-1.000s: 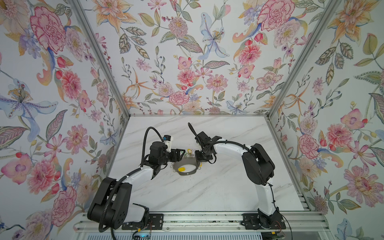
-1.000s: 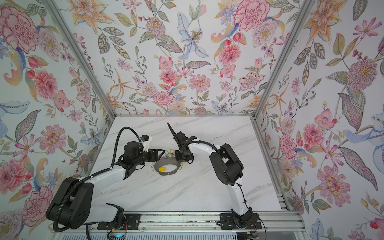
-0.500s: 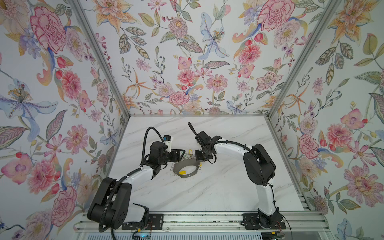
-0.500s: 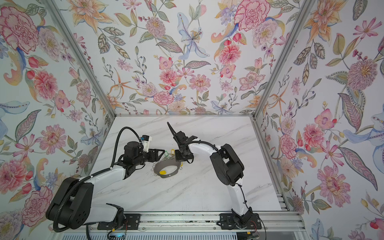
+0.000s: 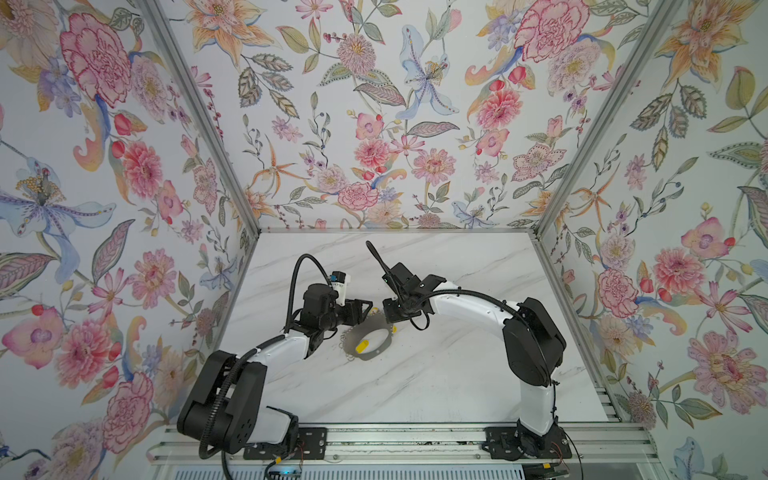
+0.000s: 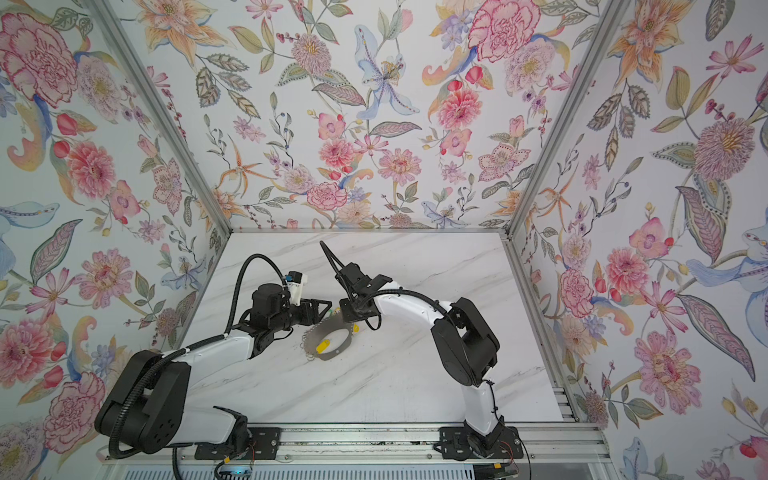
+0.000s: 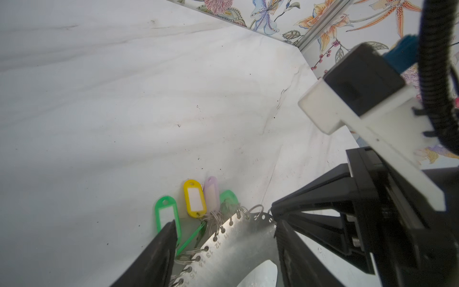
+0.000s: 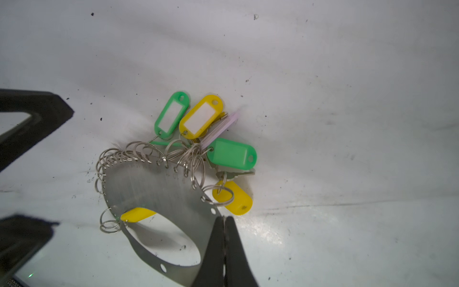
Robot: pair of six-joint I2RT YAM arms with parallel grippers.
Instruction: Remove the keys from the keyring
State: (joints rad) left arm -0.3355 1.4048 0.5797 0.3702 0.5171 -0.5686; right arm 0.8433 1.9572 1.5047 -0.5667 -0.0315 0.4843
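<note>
While the right gripper [image 8: 224, 220] clamps the tilted keyring [image 8: 154, 188] on the counter [image 8: 347, 99], the left gripper [image 7: 223, 221], jaws apart astride its looped edge, may snag wire loops [image 8: 119, 154] instead of the keys [image 8: 198, 119] fanned there

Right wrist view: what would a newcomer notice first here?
The bright cluster of silver keys with green, yellow and lilac oval plastic tags, fanned on the white marble table. Next, the flat grey metal keyring they hang from, its rim pinched by the right gripper, jaws shut.
</note>
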